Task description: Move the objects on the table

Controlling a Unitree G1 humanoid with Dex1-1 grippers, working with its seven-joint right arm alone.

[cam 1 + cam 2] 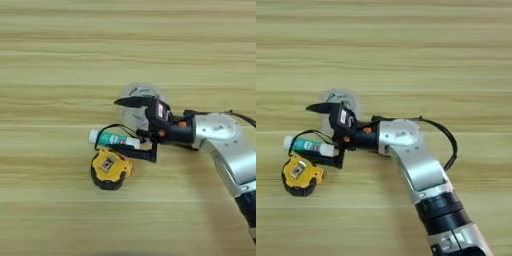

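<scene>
Light-brown wooden table (60, 55) with horizontal plank grain is filling both views; we are noting only a small cluster of things on it, low and centre.

Our right gripper (127, 127), two black fingers on a silver forearm, is reaching in from the right and pointing toward our left. Its fingers are standing wide apart and gripping nothing: one tip is lying over the clear round tape roll (131, 92) on the far side, the other is reaching just above the tape measure on the near side.

Between those spread fingers we are seeing the white-and-teal glue stick (113, 138), lying flat. Its long axis is running left to right, roughly in line with the gripper's reach, so the fingers are flanking it along its length. Whether they are touching it we cannot tell.

Just beyond the near finger, the yellow-and-black tape measure (110, 170) is sitting close under the glue stick, its thin black cord (116, 126) looping over the stick.

We are judging the glue stick the likeliest pick; closing should catch it across its narrow width.
</scene>
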